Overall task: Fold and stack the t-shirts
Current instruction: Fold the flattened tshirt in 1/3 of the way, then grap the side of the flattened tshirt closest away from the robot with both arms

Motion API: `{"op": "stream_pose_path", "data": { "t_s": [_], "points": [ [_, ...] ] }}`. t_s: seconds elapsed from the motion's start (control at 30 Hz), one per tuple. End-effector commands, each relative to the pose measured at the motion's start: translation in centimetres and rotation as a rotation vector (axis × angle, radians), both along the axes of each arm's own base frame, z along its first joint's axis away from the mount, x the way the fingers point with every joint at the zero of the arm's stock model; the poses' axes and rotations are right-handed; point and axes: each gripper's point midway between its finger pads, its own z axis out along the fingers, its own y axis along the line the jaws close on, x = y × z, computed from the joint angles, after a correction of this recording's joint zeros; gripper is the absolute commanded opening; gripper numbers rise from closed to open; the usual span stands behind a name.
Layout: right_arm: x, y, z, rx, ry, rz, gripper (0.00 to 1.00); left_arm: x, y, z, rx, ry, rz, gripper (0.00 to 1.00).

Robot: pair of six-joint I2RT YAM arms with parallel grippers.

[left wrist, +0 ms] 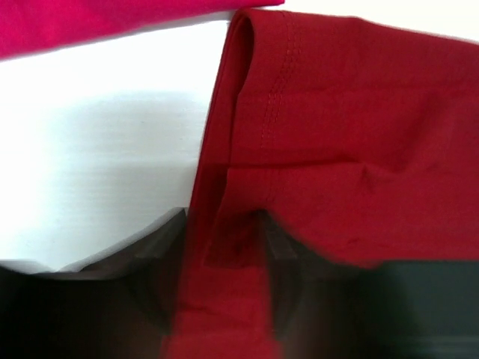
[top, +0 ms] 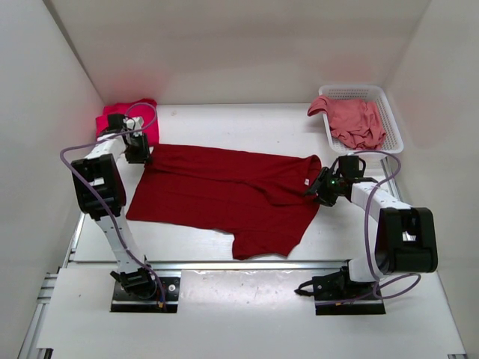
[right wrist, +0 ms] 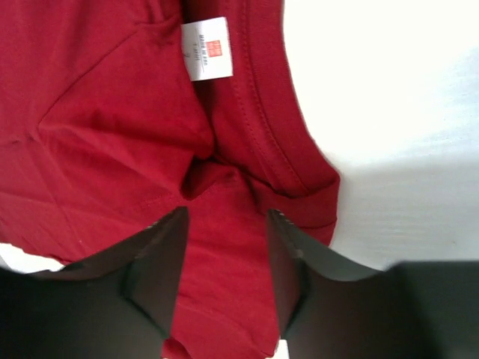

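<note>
Surroundings: white table (top: 247, 123) walled in white. In the far right corner sits a white mesh basket (top: 352, 89) holding the salmon pink t-shirt (top: 359, 123) in a heap, one part draped over the basket's left rim. The bright pinkish-red t-shirt (top: 138, 120) lies folded in the far left corner, just behind the left arm's wrist. Nothing rests on top of the middle garment.

Main item: dark crimson t-shirt (top: 224, 194), spread flat across the middle of the table between the two arms. Its long axis runs left to right. The collar end, with a white label (right wrist: 207, 48), points to the right. The hem end points to the left. One sleeve juts toward the near edge.

Left fingers (left wrist: 153, 277): at the far left corner of the crimson t-shirt, parted, astride a folded hem edge, not clamped on it.

Right fingers (right wrist: 157, 262): at the collar end, parted, cloth lying between them, released.
</note>
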Motion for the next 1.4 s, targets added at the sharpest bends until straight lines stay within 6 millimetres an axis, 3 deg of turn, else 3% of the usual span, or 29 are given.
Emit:
{"op": "stream_pose_path", "data": {
  "t_s": [0.0, 0.13, 0.17, 0.2, 0.27, 0.37, 0.47, 0.53, 0.57, 0.67, 0.8, 0.93, 1.07, 1.13, 1.17, 1.2, 1.27, 1.33, 1.37],
  "points": [
    [1.2, 0.4, 2.2, -0.003, -0.115, 0.029, 0.47, 0.3, 0.4, 2.2, 0.009, -0.051, 0.005, 0.61],
    [-0.2, -0.2, 3.4, -0.061, -0.119, 0.019, 0.49, -0.1, 1.5, 4.4, -0.018, -0.083, 0.048, 0.95],
    [-1.3, 0.0, 3.0, -0.078, -0.076, 0.022, 0.5, -0.6, 1.9, 5.2, -0.026, -0.093, 0.063, 0.99],
    [-1.5, 0.3, 3.4, -0.082, -0.077, 0.029, 0.5, -0.9, 2.7, 5.3, -0.018, -0.089, 0.076, 0.99],
    [-4.1, 1.1, 2.7, -0.125, 0.001, 0.067, 0.5, -2.3, 2.9, 5.7, -0.005, -0.066, 0.072, 0.98],
    [-7.8, 2.6, 1.6, -0.168, 0.12, 0.126, 0.53, -5.9, 4.1, 4.3, 0.047, 0.029, 0.064, 0.99],
    [-11.5, 4.2, 0.3, -0.154, 0.219, 0.152, 0.54, -10.4, 3.9, 1.8, 0.09, 0.145, -0.017, 0.99],
    [-13.7, 5.3, -0.7, -0.146, 0.258, 0.19, 0.53, -12.0, 4.1, 1.7, 0.152, 0.147, -0.053, 0.99],
    [-14.1, 5.6, -0.6, -0.137, 0.258, 0.181, 0.54, -13.3, 3.8, 0.7, 0.167, 0.174, -0.08, 0.99],
    [-15.8, 6.2, -1.6, -0.1, 0.293, 0.171, 0.53, -15.0, 3.5, 0.3, 0.223, 0.176, -0.127, 0.99],
    [-16.3, 6.7, -1.2, -0.066, 0.295, 0.15, 0.54, -16.8, 3.9, -1.0, 0.214, 0.228, -0.095, 0.98],
    [-17.2, 7.6, -1.6, -0.027, 0.308, 0.161, 0.54, -17.2, 3.1, -1.8, 0.157, 0.25, -0.104, 0.98],
    [-16.8, 8.6, -1.7, 0.012, 0.297, 0.162, 0.53, -17.1, 1.4, -1.8, 0.112, 0.232, -0.153, 0.99],
    [-16.8, 8.7, -1.8, 0.02, 0.296, 0.163, 0.52, -17.2, 1.0, -1.6, 0.106, 0.224, -0.164, 0.87],
    [-16.9, 8.7, -2.0, 0.024, 0.304, 0.159, 0.47, -17.2, 0.6, -1.7, 0.104, 0.222, -0.175, 0.72],
    [-16.9, 8.6, -2.2, 0.021, 0.307, 0.162, 0.43, -17.4, 0.2, -1.7, 0.097, 0.229, -0.181, 0.64],
    [-16.3, 8.7, -2.3, 0.06, 0.287, 0.145, 0.17, -17.6, -0.1, -2.0, 0.084, 0.249, -0.203, 0.22],
    [-15.4, 8.8, -2.0, 0.099, 0.256, 0.113, 0.02, -17.6, 0.1, -2.1, 0.074, 0.249, -0.184, 0.11],
    [-15.3, 8.7, -2.1, 0.105, 0.248, 0.109, 0.0, -17.6, 0.0, -2.0, 0.07, 0.246, -0.192, 0.09]
  ]
}}
